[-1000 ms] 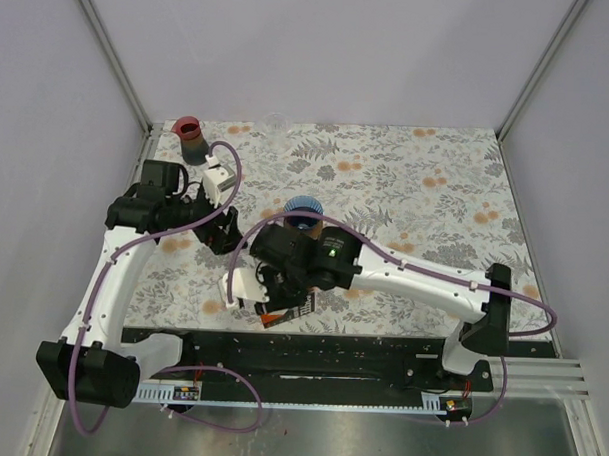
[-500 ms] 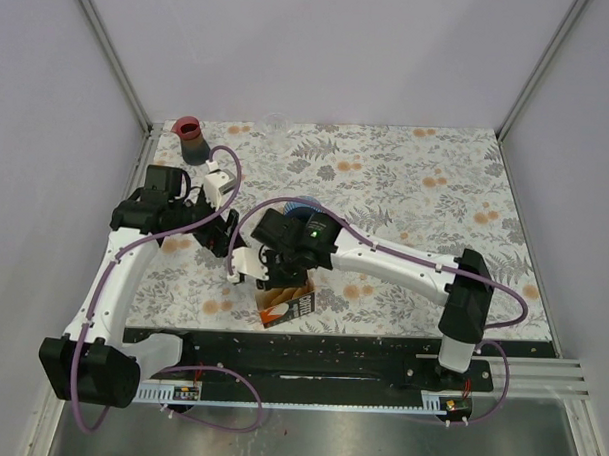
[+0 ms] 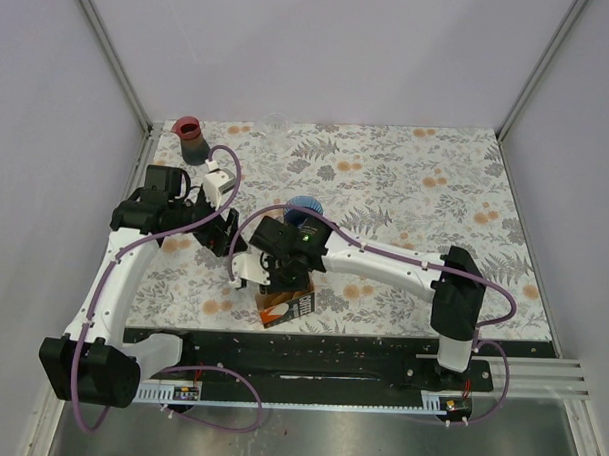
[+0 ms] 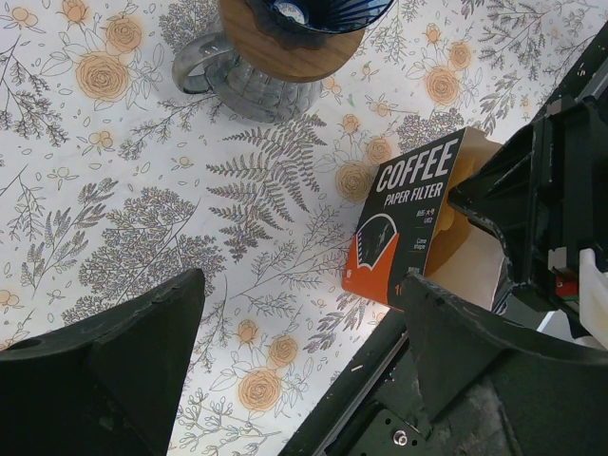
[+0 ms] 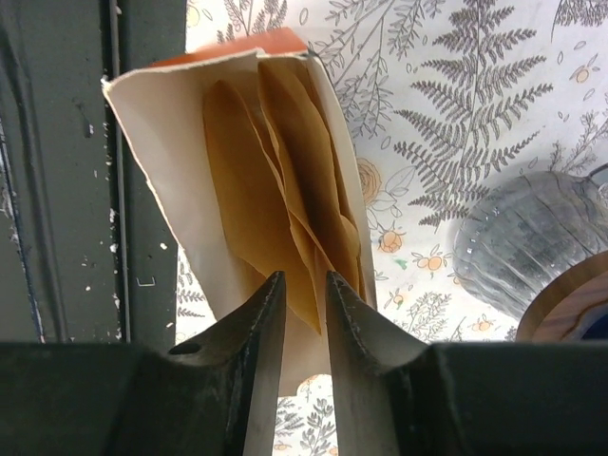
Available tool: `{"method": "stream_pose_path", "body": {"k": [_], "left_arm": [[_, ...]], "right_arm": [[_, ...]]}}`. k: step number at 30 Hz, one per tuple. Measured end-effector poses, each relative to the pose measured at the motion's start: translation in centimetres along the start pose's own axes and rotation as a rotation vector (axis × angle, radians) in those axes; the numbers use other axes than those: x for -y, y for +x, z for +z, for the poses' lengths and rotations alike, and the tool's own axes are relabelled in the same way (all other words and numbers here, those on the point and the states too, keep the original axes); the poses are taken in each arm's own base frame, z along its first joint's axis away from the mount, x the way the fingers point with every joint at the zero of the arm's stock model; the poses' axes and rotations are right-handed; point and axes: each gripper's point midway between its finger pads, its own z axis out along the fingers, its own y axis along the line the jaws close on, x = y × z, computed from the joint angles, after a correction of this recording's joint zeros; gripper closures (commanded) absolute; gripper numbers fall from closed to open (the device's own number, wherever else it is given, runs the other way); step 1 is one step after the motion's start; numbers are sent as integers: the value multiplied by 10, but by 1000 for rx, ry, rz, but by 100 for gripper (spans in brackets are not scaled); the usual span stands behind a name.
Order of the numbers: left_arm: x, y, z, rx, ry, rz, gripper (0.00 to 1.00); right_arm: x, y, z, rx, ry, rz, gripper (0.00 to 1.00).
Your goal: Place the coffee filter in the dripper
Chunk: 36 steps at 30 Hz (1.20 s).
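Your floral-print tablecloth (image 3: 416, 182) sits inside pale lilac walls (image 3: 321, 48). The brown paper coffee filter (image 5: 285, 161) stands in the orange-and-black cardboard box (image 3: 287, 309) at the near edge. The right gripper (image 5: 304, 304) is narrowed, not yet pinching it. The blue cone dripper (image 3: 303, 206) stands just beyond. The left gripper (image 4: 302, 283) gapes wide.

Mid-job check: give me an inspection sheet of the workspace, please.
Surface: floral table cover, no spills seen.
Job's things: coffee filter box open near the front edge, brown filters inside; blue dripper sits on glass carafe, apart from the box.
Clutter: red-rimmed cup at far left corner.
Grippers: left gripper open, holding nothing; right gripper at box mouth, fingers narrow around a filter edge, grip unconfirmed.
Cables: purple cables loop along both arms.
Surroundings: plain walls, black mounting rail.
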Motion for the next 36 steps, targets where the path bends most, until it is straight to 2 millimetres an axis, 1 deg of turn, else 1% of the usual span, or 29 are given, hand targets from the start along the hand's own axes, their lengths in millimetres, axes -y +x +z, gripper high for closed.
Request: {"method": "stream_pose_path", "body": {"k": [5, 10, 14, 18, 19, 20, 21, 22, 24, 29, 32, 36], "left_arm": [[0, 0, 0, -1, 0, -3, 13], [0, 0, 0, 0, 1, -3, 13], [0, 0, 0, 0, 1, -3, 13], [0, 0, 0, 0, 0, -3, 13], [0, 0, 0, 0, 0, -3, 13], [0, 0, 0, 0, 0, -3, 13], [0, 0, 0, 0, 1, -3, 13], [0, 0, 0, 0, 1, -3, 13], [0, 0, 0, 0, 1, -3, 13], [0, 0, 0, 0, 1, -3, 13], [0, 0, 0, 0, 0, -3, 13], [0, 0, 0, 0, 1, -3, 13]], "right_arm": [[1, 8, 3, -29, 11, 9, 69], [5, 16, 3, -49, 23, 25, 63], [6, 17, 4, -51, 24, 31, 62], [5, 21, 13, -72, 8, 35, 64], [5, 22, 17, -81, 1, 37, 65], [4, 24, 21, -90, -5, 38, 69], [4, 25, 24, -97, -9, 39, 78], [3, 27, 26, -103, -14, 41, 85], [2, 28, 29, -109, -19, 46, 94], [0, 29, 28, -117, -26, 62, 100], [0, 28, 23, -118, -26, 68, 100], [4, 19, 13, -90, -6, 69, 100]]}}
